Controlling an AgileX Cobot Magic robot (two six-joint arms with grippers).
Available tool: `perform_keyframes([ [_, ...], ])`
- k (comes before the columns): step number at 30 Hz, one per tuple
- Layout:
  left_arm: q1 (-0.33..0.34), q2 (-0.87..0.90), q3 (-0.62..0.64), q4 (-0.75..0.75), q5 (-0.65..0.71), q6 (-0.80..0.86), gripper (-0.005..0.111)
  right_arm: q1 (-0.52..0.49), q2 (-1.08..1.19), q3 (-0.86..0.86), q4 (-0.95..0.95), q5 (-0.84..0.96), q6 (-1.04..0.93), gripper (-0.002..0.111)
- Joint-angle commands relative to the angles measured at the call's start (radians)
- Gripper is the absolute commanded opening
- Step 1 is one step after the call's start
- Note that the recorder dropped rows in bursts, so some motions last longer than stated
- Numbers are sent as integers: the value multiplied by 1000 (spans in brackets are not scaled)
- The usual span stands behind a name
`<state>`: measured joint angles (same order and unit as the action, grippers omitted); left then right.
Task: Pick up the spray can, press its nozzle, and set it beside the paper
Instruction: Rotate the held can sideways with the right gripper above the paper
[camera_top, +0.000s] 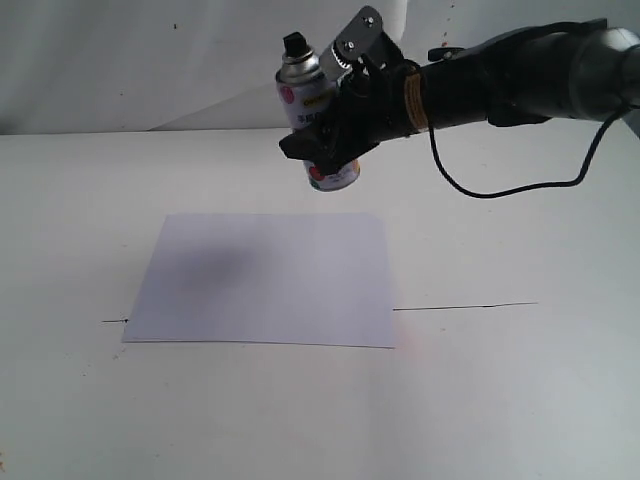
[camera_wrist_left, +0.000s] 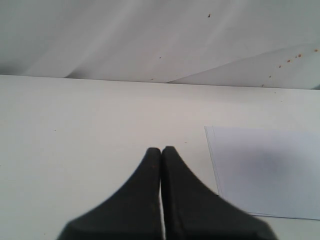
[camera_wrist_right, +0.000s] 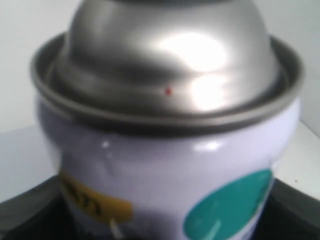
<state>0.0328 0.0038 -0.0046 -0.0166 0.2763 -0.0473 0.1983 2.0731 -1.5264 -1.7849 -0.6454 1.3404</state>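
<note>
Spray can (camera_wrist_right: 170, 150) fills your right wrist view: silver top, white body, a teal dot, and a yellow strip with writing too blurry to read. Your right hand (camera_top: 322, 140) is clamped on it, up in the air. Its black nozzle (camera_top: 296, 46) is on top. Below, the paper (camera_top: 265, 280) lies flat on the surface (camera_top: 500, 400). Your left hand (camera_wrist_left: 161, 155) is squeezed together, empty.

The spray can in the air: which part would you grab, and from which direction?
Its straight round body, about the middle, from the side. The spray can is nearly upright, so jaws closing across the wall leave the nozzle on top free to press. The right gripper holds it this way.
</note>
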Motion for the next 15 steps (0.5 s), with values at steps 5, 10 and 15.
perform_keyframes([
  [5,-3,-4,5,0,-11,0,0,1,-69,66,80,-3,-213,0],
  [10,-3,-4,5,0,-11,0,0,12,-84,89,76,75,-234,0],
  [15,-3,-4,5,0,-11,0,0,35,-118,165,117,215,-378,0],
])
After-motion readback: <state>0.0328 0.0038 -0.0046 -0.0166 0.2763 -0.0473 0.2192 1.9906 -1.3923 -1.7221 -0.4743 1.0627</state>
